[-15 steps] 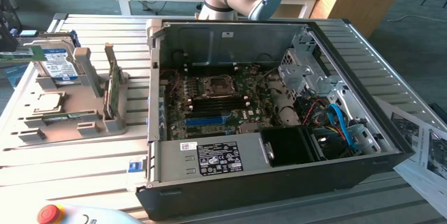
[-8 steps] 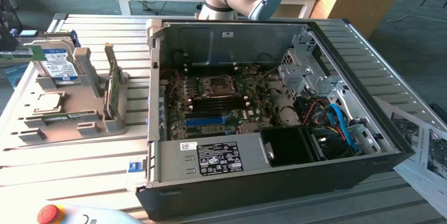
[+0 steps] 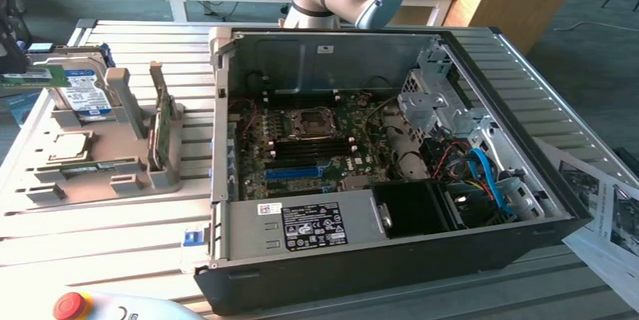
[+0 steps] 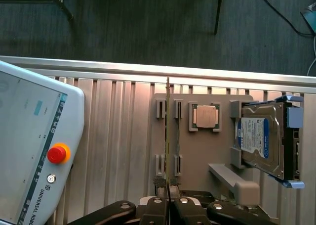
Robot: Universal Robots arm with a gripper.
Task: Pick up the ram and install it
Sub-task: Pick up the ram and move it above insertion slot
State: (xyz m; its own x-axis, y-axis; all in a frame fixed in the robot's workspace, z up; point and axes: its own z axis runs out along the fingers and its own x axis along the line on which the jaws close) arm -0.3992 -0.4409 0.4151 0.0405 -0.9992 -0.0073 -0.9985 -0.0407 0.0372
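1. Closest to the lens, we see the hand (image 4: pixel 168 188) with its fingers pressed in on the ram (image 4: pixel 168 131), pinching the thin board between them.
2. We see the ram edge-on there, a thin line running straight out from the fingers. It is in line with the two pairs of slot posts (image 4: pixel 160 109) on the gray holder (image 4: pixel 202 156) and reaches past the holder's rim.
3. In the exterior view, the ram (image 3: pixel 38 78) juts in at the left edge, green with a white sticker, crossing in front of the upper corner of the hard drive (image 3: pixel 82 92).
4. Beside the posts we find a square processor (image 4: pixel 205 116), then the hard drive leaning in its cradle.
5. On the posts' other side lies a teach pendant (image 4: pixel 29 151) with a red button (image 4: pixel 57 154), resting on the slatted counter (image 4: pixel 118 136).
6. A broader green card (image 3: pixel 160 129) stands on edge at the holder's side nearest the open computer case (image 3: pixel 399 271).
7. Inside the case we see the motherboard (image 3: pixel 299 137), well apart from the ram.
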